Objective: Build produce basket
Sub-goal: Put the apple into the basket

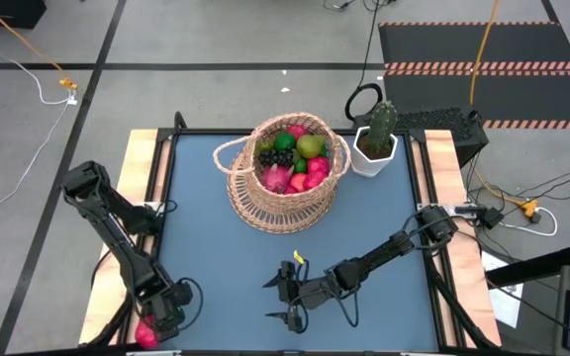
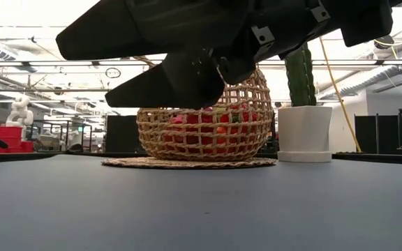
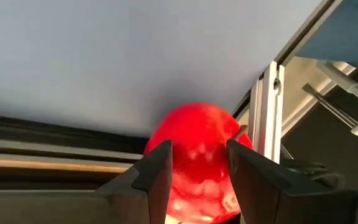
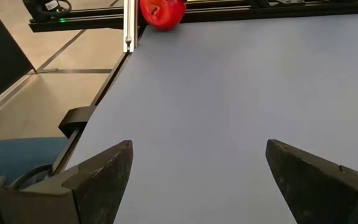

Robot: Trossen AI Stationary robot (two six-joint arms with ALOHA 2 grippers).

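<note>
The tan wicker basket point(image 1: 285, 193) stands on its flat woven base at the table's far middle, and it also shows in the low view point(image 2: 204, 136). It holds several toy fruits point(image 1: 293, 158): red, pink, green and dark ones. A red apple point(image 3: 197, 155) is at the mat's near left corner point(image 4: 162, 12). My left gripper point(image 1: 161, 318) is down on the apple and shut on it. My right gripper point(image 1: 287, 299) hovers wide open and empty above the mat near the front edge, at the middle, and its own wrist view shows the fingers apart point(image 4: 197, 162). My left gripper has the red apple between its two fingers point(image 3: 157, 177), one on either flank point(image 3: 185, 168). The fingers slant down from above at the near left corner. The apple bulges wider than the gap beyond the fingertips. In the right wrist view its underside seems to rest on the mat.
A green cactus in a white hexagonal pot point(image 1: 376, 148) stands just right of the basket. A metal rail point(image 3: 267, 106) runs along the mat's edge beside the apple. Bare blue mat point(image 1: 216, 267) lies between the basket and the front edge.
</note>
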